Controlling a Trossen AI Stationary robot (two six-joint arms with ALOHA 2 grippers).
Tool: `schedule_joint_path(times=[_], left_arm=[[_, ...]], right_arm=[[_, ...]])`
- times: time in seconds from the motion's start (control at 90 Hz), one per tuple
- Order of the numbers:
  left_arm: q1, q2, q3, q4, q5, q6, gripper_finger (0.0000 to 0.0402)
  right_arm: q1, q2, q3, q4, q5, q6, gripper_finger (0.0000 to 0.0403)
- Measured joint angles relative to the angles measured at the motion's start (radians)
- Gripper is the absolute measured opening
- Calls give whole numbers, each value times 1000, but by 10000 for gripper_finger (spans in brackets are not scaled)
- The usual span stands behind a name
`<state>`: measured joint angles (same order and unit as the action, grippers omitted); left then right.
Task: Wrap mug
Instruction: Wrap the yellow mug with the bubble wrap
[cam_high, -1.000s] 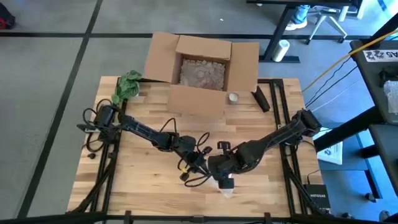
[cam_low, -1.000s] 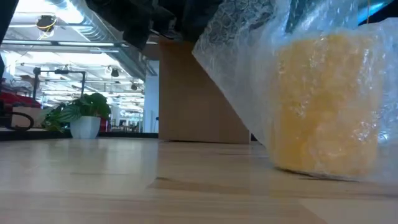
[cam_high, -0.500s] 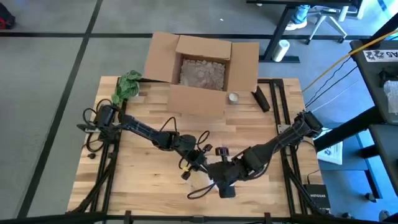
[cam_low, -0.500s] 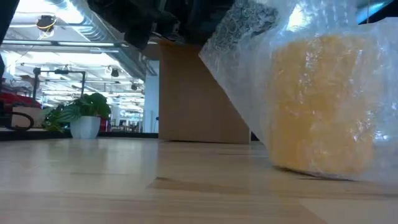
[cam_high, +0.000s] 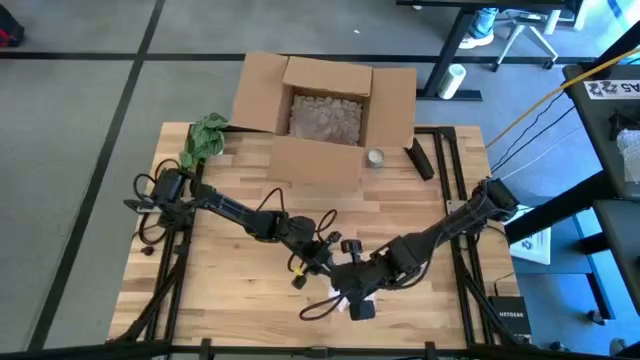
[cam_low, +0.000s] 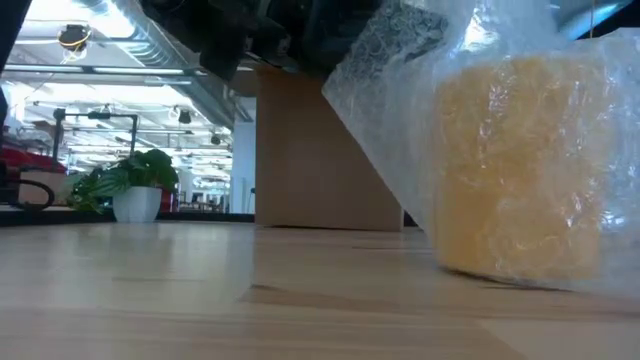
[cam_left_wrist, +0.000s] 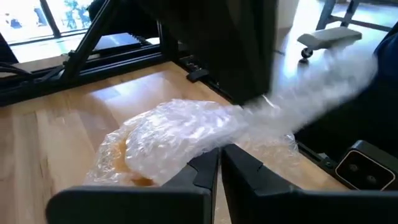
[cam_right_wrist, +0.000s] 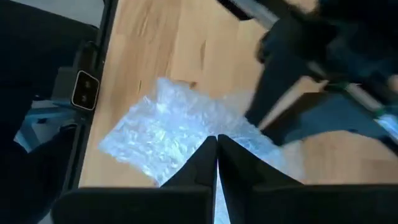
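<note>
The yellow mug (cam_low: 520, 175) stands upright on the wooden bench (cam_high: 230, 275), near its front edge, and it is already covered by a sheet of bubble wrap (cam_low: 420, 90). In the high view both arms meet over this place.

The left gripper (cam_left_wrist: 216, 163) has its fingers pressed together on an edge of the wrap, just beside the mug. The right gripper (cam_right_wrist: 216, 149) also has its fingers closed on the wrap and holds a loose flap that spreads out over the bench.

The wrap looks very light, soft and slippery; it probably folds easily but may spring open again when it is released, so it is better to take it at an edge or a corner and keep it tight. The mug seems stiff, heavier and fragile, and its handle cannot be seen under the plastic. A hard pull on the sheet could tip the mug, so the pull should probably go low and around the body.

At the back of the bench stands an open cardboard box (cam_high: 325, 105).
</note>
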<state>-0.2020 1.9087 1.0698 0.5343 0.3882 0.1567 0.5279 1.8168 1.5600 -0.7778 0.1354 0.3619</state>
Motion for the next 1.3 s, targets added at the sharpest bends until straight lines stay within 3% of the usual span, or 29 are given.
schedule_joint_path(times=[0.589,0.956,1.111,1.3], left_arm=[[-1,2,-1,-40,-1,4,0],[-30,-53,0,-62,90,0,0],[-51,-114,1,-205,72,31,0],[-47,-126,1,-438,-56,30,0]], right_arm=[[-32,-2,-268,133,-62,110,0],[-72,-7,-423,336,-166,153,0],[-78,-7,-428,340,-179,157,0],[-77,-5,-430,356,-179,157,0]])
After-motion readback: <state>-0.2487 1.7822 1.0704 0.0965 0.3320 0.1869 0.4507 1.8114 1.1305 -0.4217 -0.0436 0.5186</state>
